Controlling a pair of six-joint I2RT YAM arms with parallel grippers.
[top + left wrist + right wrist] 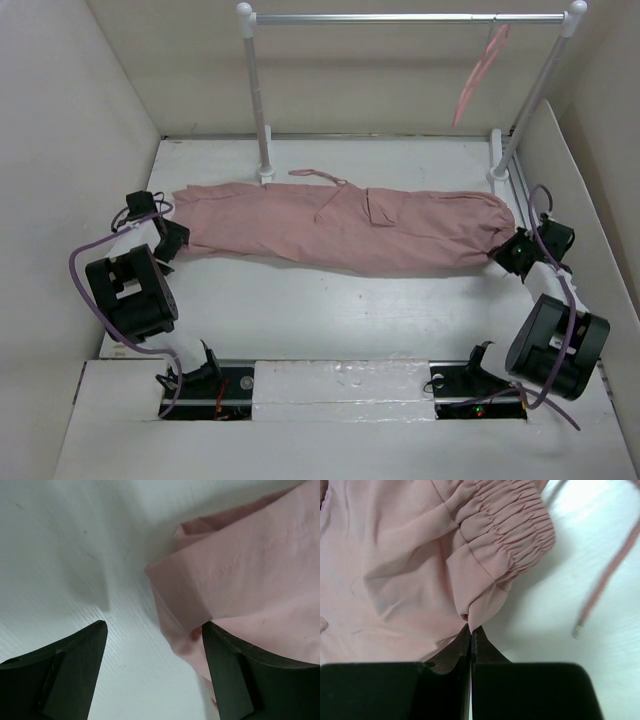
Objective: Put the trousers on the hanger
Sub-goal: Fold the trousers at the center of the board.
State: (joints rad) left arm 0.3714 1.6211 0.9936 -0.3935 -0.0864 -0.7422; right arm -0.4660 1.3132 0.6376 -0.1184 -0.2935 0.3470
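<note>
Pinching trousers (410, 565) by the waistband, right tool (470, 630) pressed together, left tool (154, 625) spread wide beside them

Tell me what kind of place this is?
Probably a robot test booth, not a home: white panel walls box in a white table, two black robot arms are bolted to its near edge, and a white-and-metal garment rail stands at the back.
</note>
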